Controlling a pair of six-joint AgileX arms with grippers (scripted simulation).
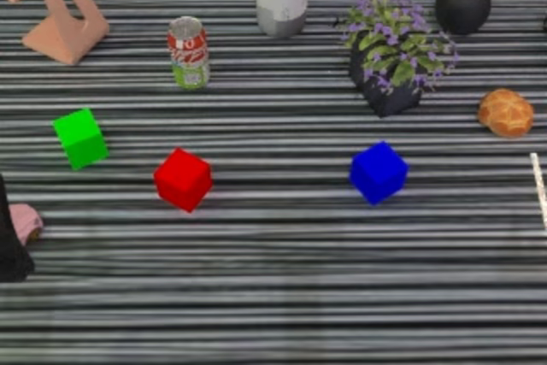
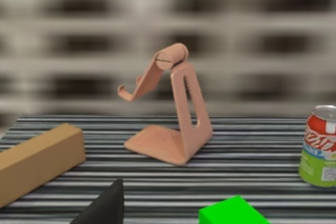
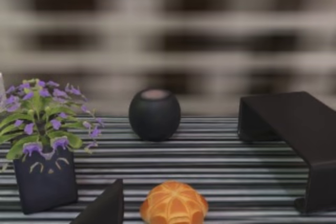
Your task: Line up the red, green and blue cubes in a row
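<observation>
left arm (image 1: 12, 241): showing as a matte black bulk at the table's left edge | left gripper's fingertip (image 2: 107, 205): appearing as a dark, pointed wedge | right gripper's fingertip (image 3: 105, 205): looking identical

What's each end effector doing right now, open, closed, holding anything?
Left end effector: parked at the table's left edge, holding nothing visible; open or closed cannot be told.
Right end effector: not visible in the top view; cannot be told.
</observation>
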